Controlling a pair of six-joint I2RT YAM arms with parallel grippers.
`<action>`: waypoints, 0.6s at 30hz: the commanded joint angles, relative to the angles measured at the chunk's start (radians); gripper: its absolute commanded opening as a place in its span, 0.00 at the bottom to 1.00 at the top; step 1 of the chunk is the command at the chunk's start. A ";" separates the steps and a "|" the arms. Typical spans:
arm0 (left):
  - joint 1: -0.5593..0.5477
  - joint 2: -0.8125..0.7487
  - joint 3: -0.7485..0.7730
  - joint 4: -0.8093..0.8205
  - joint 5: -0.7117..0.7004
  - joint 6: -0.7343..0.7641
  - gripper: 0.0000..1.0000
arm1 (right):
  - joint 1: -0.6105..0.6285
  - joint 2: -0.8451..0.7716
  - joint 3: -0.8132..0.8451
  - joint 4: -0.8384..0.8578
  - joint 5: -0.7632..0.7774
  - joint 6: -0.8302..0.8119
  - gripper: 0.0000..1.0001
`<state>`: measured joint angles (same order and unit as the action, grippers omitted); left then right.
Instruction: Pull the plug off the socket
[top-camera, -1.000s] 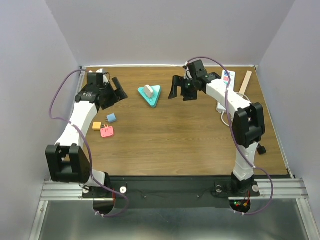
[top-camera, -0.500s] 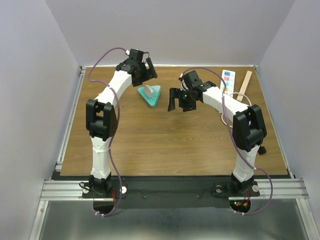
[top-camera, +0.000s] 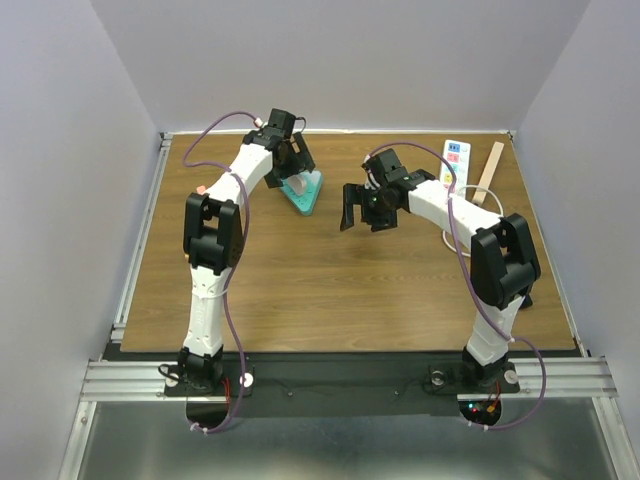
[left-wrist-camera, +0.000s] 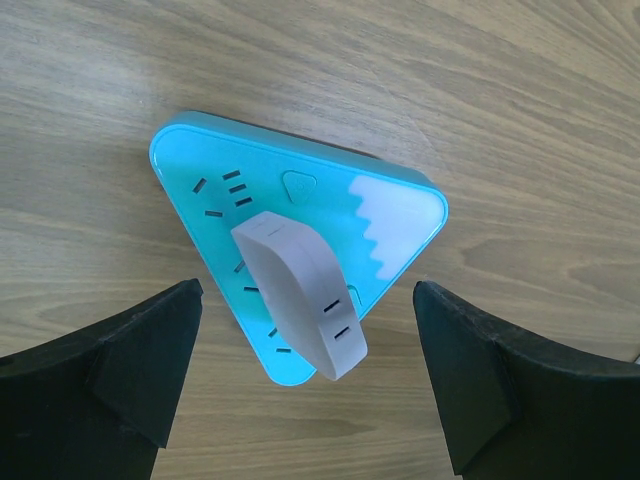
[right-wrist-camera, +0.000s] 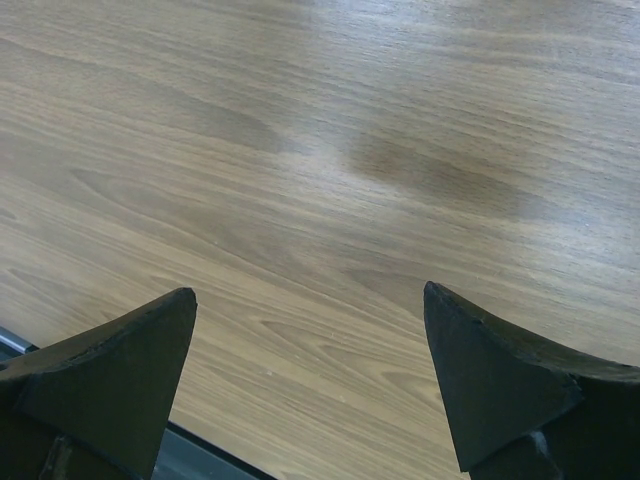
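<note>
Wood-grain table (top-camera: 300, 270). The left arm arches to the far middle, left gripper (left-wrist-camera: 305, 300) pointing down, fingers spread wide either side of the plug (left-wrist-camera: 300, 290), not touching it. Right gripper (right-wrist-camera: 308, 293) hangs spread over bare wood, empty. A glossy teal rounded-triangle socket (left-wrist-camera: 400, 215) lies flat there, with the smooth grey-white oblong plug seated in it, long axis diagonal

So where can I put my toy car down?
The big bare patch is the near middle of the table, between the left arm and right arm; the wood under the right tool is bare too. It's crowded at the back: the left tool straddles the plug in the blue socket, and a power strip and wooden stick fill the far right corner.
</note>
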<state>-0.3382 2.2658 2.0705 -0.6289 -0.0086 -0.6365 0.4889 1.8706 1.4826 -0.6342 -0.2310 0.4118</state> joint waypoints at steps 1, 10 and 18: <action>-0.001 0.008 0.007 -0.006 -0.002 -0.011 0.99 | 0.004 -0.019 0.010 0.045 0.013 0.013 1.00; -0.002 -0.008 -0.079 0.057 0.004 0.015 0.47 | 0.002 -0.025 -0.004 0.051 0.013 0.016 1.00; -0.007 -0.066 -0.165 0.078 0.101 0.101 0.00 | 0.002 -0.054 0.001 0.057 -0.004 0.044 1.00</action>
<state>-0.3374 2.2616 1.9675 -0.5392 0.0345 -0.6098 0.4889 1.8706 1.4818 -0.6189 -0.2317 0.4335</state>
